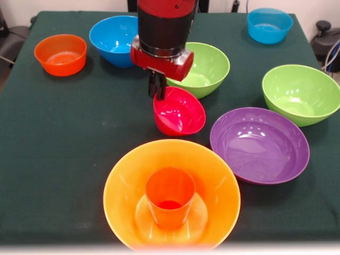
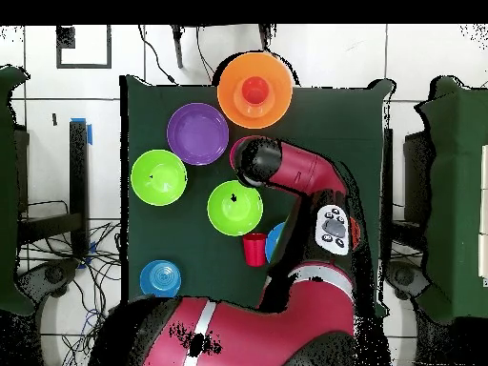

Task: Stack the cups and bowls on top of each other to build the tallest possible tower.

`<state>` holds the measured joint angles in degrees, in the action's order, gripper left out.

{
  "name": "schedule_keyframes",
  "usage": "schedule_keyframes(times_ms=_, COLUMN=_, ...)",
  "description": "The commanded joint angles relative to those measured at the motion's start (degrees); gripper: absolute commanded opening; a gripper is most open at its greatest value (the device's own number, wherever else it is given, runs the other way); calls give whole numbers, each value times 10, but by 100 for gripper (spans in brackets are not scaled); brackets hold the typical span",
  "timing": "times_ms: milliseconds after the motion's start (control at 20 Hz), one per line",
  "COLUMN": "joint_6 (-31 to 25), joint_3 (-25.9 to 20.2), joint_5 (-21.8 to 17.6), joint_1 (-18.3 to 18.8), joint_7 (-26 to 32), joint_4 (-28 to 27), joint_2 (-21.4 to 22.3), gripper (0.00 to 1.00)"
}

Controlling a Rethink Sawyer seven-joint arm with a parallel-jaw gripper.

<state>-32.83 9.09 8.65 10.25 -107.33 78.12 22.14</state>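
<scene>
Gripper (image 1: pixel 157 90): fingers pressed together on rim of small crimson bowl (image 1: pixel 179 111), pinching it at its 10 o'clock edge; bowl tilted, mouth toward camera, bench contact not clear.

Tower so far: big orange bowl (image 1: pixel 171 195) at 6 o'clock of crimson bowl, near bench's front edge; orange cup (image 1: pixel 170 196) upright in its centre, mouth up.

Others, front view, clock from gripper:
- lime green bowl (image 1: pixel 206 68), 2 o'clock, just behind crimson bowl.
- purple bowl (image 1: pixel 259 144), 4 o'clock.
- 2nd lime green bowl (image 1: pixel 300 94), 3 o'clock, well apart.
- blue bowl (image 1: pixel 114 40), 11 o'clock, partly behind arm.
- 2nd blue bowl (image 1: pixel 269 25), far 1 o'clock.
- small orange bowl (image 1: pixel 60 54), 10 o'clock.
- red cup (image 2: pixel 254 250): overhead view only, beside arm.

Handling (est.): thin glossy plastic, light, stiff, slippery; rim pinch lets bowl swing. Cup mouth is a narrow seat, so bowl likely needs levelling and centring before release; could slide off.
</scene>
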Motion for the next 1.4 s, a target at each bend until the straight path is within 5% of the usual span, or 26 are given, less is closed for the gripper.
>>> schedule_keyframes(times_ms=50, joint_6=-71, joint_3=-60, joint_5=-20, joint_1=7, joint_7=-2, joint_4=5, joint_2=3, gripper=0)
schedule_keyframes(times_ms=700, joint_6=-61, joint_3=-72, joint_5=-20, joint_1=16, joint_7=6, joint_4=-11, joint_2=-14, gripper=0)
schedule_keyframes(times_ms=950, joint_6=-133, joint_3=-57, joint_5=-26, joint_1=10, joint_7=11, joint_4=-79, joint_2=-29, gripper=0)
schedule_keyframes(times_ms=1400, joint_6=-197, joint_3=-55, joint_5=-21, joint_1=3, joint_7=8, joint_4=-70, joint_2=27, gripper=0)
